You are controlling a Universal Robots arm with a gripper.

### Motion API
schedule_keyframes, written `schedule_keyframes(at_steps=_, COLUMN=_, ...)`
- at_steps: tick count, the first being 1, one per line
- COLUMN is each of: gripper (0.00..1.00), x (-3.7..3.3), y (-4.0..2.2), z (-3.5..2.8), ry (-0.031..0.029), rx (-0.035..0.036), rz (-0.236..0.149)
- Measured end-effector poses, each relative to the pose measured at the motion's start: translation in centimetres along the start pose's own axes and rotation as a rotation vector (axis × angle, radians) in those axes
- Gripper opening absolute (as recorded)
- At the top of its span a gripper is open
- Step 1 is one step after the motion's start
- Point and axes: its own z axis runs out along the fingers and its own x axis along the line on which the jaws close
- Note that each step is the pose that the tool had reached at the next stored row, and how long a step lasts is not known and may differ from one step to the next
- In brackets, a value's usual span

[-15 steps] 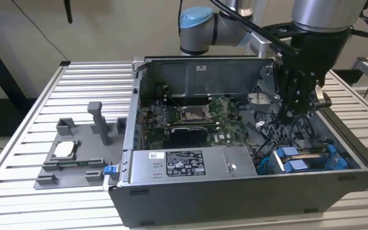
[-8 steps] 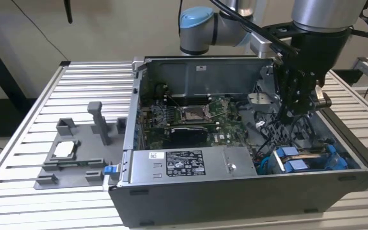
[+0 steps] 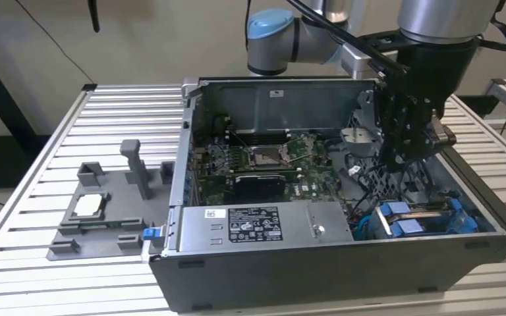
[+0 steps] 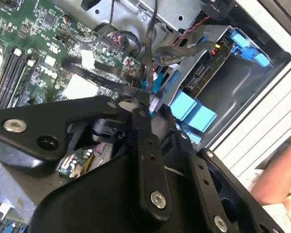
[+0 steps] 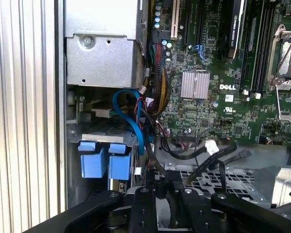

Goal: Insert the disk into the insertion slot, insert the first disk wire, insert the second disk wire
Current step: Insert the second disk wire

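Note:
The disk point(image 4: 202, 74) sits inside the insertion slot point(image 4: 233, 87), a grey bay at the case's front corner on the exterior view's right; its blue carrier point(image 4: 250, 48) shows at the far end. The disk's connector end faces my gripper. My gripper point(image 4: 148, 104) hangs inside the case just off the slot's mouth, part open around the plug end of a thin black disk wire point(image 4: 149, 58) that runs up from the fingertips. In the exterior view the gripper point(image 3: 404, 155) is above and behind the slot's blue tabs point(image 3: 400, 220). The first wrist view shows the tabs point(image 5: 104, 160) beside the gripper point(image 5: 167, 191).
The motherboard point(image 5: 208, 87) and the grey power supply box point(image 3: 253, 227) fill the case's other side. Loose black cables point(image 5: 203, 155) and a blue cable point(image 5: 135, 121) lie near the slot. A grey fixture point(image 3: 103, 210) stands on the slatted table. A person's hand point(image 4: 281, 179) is outside the case.

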Motion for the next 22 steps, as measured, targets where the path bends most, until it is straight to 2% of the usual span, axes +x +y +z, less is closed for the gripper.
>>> schedule_keyframes(at_steps=1, gripper=0.3, x=-0.2, y=0.13, z=-0.02, ry=0.0053, rx=0.003, rz=0.0)
schedule_keyframes(at_steps=3, gripper=0.3, x=-0.62, y=0.36, z=-0.06, ry=0.0191, rx=0.0094, rz=-0.001)
schedule_keyframes(at_steps=6, gripper=0.3, x=-0.98, y=0.64, z=-0.09, ry=0.0523, rx=0.0181, rz=-0.005)
schedule_keyframes(at_steps=9, gripper=0.3, x=-1.01, y=0.84, z=-0.1, ry=0.0777, rx=0.0199, rz=-0.01)
schedule_keyframes(at_steps=10, gripper=0.3, x=-1.03, y=0.87, z=-0.09, ry=0.0834, rx=0.0208, rz=-0.011)
schedule_keyframes(at_steps=11, gripper=0.3, x=-1.06, y=0.89, z=-0.07, ry=0.0863, rx=0.023, rz=-0.013)
schedule_keyframes(at_steps=13, gripper=0.3, x=-1.11, y=0.91, z=-0.03, ry=0.0884, rx=0.0306, rz=-0.017)
schedule_keyframes(at_steps=17, gripper=0.3, x=-1.24, y=0.93, z=0.04, ry=0.088, rx=0.0493, rz=-0.029)
schedule_keyframes(at_steps=22, gripper=0.3, x=-1.27, y=1.36, z=0.01, ry=0.0883, rx=0.0556, rz=-0.031)
